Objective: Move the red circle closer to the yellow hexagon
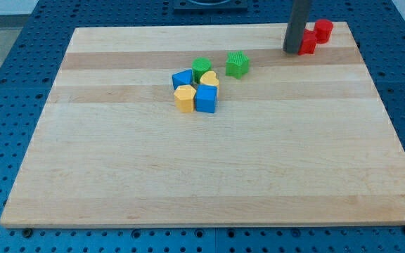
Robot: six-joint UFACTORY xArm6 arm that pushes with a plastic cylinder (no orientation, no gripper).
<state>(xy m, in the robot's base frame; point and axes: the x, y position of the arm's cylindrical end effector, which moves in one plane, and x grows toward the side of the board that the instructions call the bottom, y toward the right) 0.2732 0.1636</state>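
The red circle (323, 29) sits near the board's top right corner, beside a second red block (308, 45) of unclear shape. The yellow hexagon (184, 98) lies in a cluster left of the board's middle. My tip (292, 50) touches the board just left of the second red block, below and left of the red circle. The rod partly hides that second red block.
The cluster also holds a green block (202, 68), a yellow heart (209, 79), a blue block (182, 78) and a blue cube (206, 99). A green block (237, 64) stands apart to the right. The wooden board (202, 169) lies on a blue pegboard.
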